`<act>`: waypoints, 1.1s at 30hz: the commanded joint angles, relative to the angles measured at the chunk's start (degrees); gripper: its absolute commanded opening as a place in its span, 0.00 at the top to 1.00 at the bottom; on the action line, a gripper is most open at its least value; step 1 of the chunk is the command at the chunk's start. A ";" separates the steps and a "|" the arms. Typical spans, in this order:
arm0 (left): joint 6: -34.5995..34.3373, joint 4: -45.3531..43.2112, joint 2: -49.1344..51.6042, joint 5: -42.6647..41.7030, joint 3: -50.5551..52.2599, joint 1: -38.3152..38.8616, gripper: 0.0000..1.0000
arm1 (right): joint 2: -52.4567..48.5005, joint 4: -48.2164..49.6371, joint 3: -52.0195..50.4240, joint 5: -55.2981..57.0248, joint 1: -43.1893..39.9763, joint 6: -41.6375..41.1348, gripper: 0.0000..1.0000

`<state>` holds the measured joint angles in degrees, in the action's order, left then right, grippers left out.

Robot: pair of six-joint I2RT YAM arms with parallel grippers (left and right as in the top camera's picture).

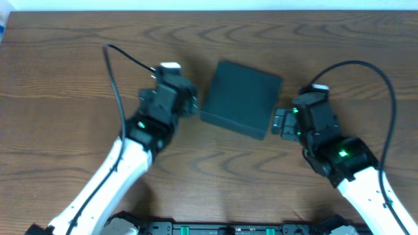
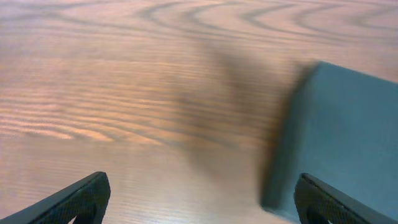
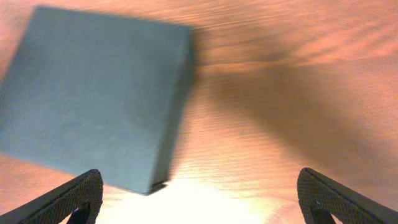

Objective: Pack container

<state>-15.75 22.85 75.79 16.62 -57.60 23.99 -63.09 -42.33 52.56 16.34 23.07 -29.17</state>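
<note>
The container (image 1: 240, 98) is a dark teal-black square box, lid shut, in the middle of the wooden table. It shows at the right of the left wrist view (image 2: 339, 130) and at the upper left of the right wrist view (image 3: 93, 93). My left gripper (image 1: 194, 104) is open and empty, just left of the box's left side. My right gripper (image 1: 282, 123) is open and empty, at the box's right front corner. In the wrist views both pairs of fingers are spread wide (image 2: 202, 199) (image 3: 199, 199). No snack packets are in view.
The wooden table (image 1: 65, 78) extends on all sides of the box. A black cable (image 1: 117, 85) runs from the left arm across the table. A dark rail (image 1: 222, 228) lies along the front edge.
</note>
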 commanded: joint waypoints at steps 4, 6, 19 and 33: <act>4.22 0.04 9.11 -6.29 -6.82 -8.52 0.05 | -5.31 0.59 0.04 3.72 -8.87 -2.51 0.01; 4.22 -0.31 12.13 -7.43 -7.65 -9.14 0.05 | -8.48 2.03 0.04 1.46 -11.47 -2.51 0.01; 1.18 -6.25 28.83 -10.91 -7.82 -8.96 0.05 | -24.35 12.48 0.04 -2.67 -13.33 -2.54 0.01; 1.14 -5.95 31.74 -14.97 -7.80 -4.98 0.04 | -33.88 27.43 0.04 -2.86 -14.91 -2.51 0.01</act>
<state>-13.93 16.60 106.74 2.42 -64.27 17.30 -95.26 -15.88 52.49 13.19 9.06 -30.85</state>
